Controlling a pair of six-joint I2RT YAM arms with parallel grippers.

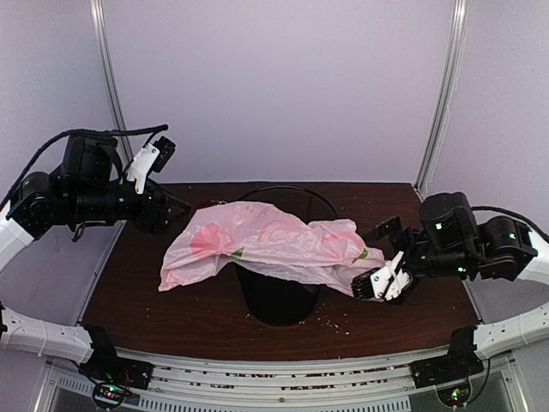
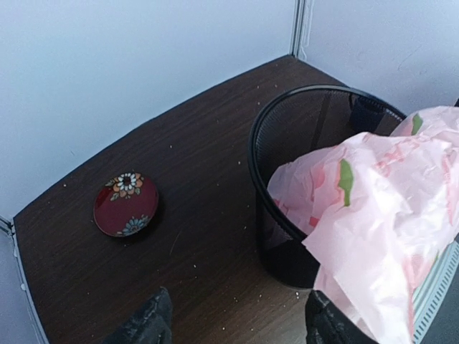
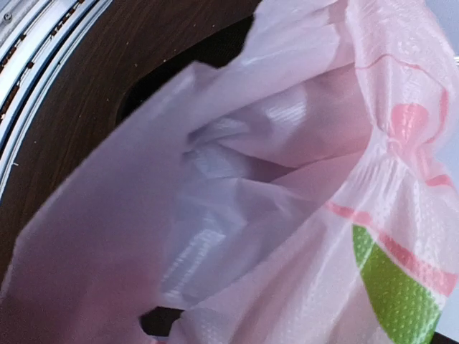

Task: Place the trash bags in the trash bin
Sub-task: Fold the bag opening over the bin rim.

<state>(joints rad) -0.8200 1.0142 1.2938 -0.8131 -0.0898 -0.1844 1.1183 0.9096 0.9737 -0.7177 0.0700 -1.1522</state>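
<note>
The pale-pink trash bag (image 1: 266,240) with darker pink prints lies draped across the mouth of the black wire-mesh trash bin (image 1: 279,300), both ends hanging outside the rim. My left gripper (image 1: 180,206) is at the bag's left end. In the left wrist view its jaws stand open (image 2: 237,326) over bare table, and the bag (image 2: 387,208) rests against the right finger beside the bin (image 2: 287,143). My right gripper (image 1: 380,283) is at the bag's right end, jaws spread. The bag (image 3: 287,179) fills the right wrist view and hides the fingers.
A small dark-red dish (image 2: 125,204) with flower prints sits on the brown table (image 1: 171,300) towards the back left. Crumbs are scattered round the bin. Pale walls enclose the back and sides. A metal rail (image 1: 283,378) runs along the near edge.
</note>
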